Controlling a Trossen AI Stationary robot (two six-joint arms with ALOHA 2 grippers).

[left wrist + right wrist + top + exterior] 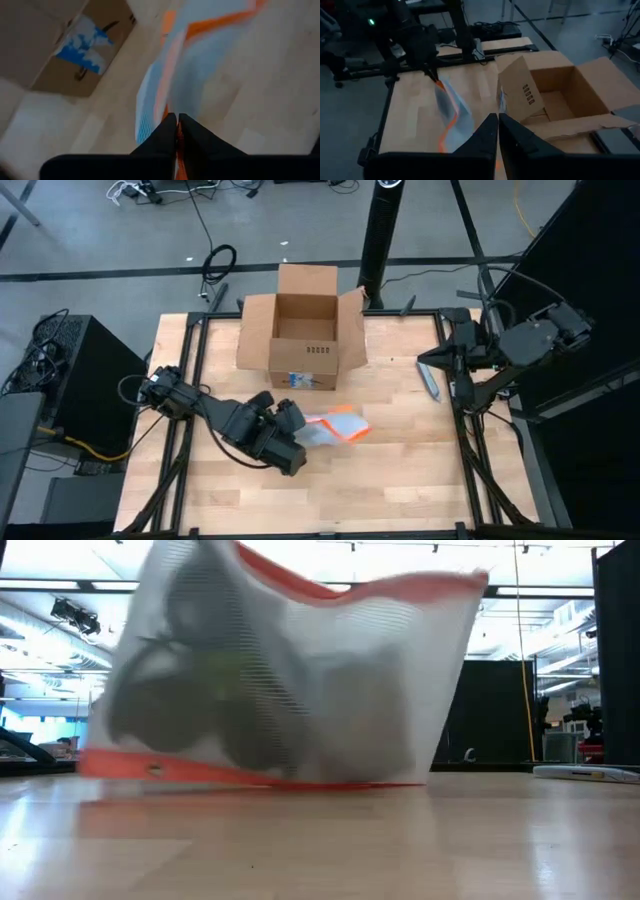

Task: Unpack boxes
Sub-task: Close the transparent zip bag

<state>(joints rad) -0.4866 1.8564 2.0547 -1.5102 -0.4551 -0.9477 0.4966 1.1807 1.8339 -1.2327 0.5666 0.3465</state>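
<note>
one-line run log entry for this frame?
left end effector: shut on pouch, mid-table | right end effector: shut, empty, right edge | box: flaps open, far side, looks empty

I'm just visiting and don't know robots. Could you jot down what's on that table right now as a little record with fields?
Table: light wooden top
Box: brown cardboard box, flaps open, standing at the far side of the table
Pouch: clear plastic pouch with orange edge, in front of the box
Left gripper: shut on an edge of the pouch
Right gripper: shut, holding nothing, at the table's right side
</note>
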